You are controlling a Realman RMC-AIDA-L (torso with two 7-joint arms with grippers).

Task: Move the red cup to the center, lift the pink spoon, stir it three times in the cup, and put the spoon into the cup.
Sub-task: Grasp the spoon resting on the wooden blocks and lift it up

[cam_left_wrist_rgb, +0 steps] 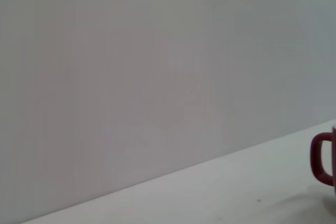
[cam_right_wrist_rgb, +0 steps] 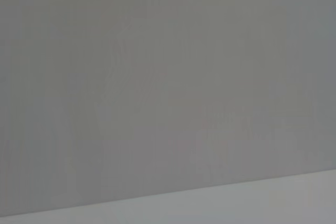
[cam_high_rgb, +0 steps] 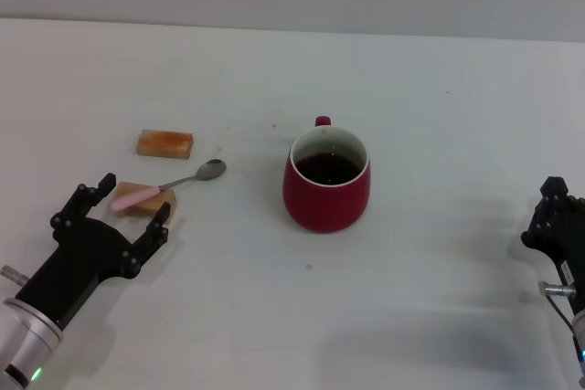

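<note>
You are looking at a white surface [cam_high_rgb: 439, 89] backed by a plain grey wall. The red cup [cam_high_rgb: 326, 180] is sitting near the center, its handle pointing to 12 o'clock. At 9 o'clock of it, the pink spoon [cam_high_rgb: 167, 184] is lying across a tan block [cam_high_rgb: 144, 199], with another block [cam_high_rgb: 165, 143] beyond. Your left hand [cam_high_rgb: 122, 210] is hovering spread open just short of the spoon, gripping nothing. Your right hand [cam_high_rgb: 556, 224] is sitting at 4 o'clock; it is shut, holding nothing.

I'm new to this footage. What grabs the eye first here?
The red cup stands mid-table, dark liquid inside, handle facing away. To its left the pink spoon rests on a wooden block, the open left gripper close by; the right gripper waits at the right edge.
</note>
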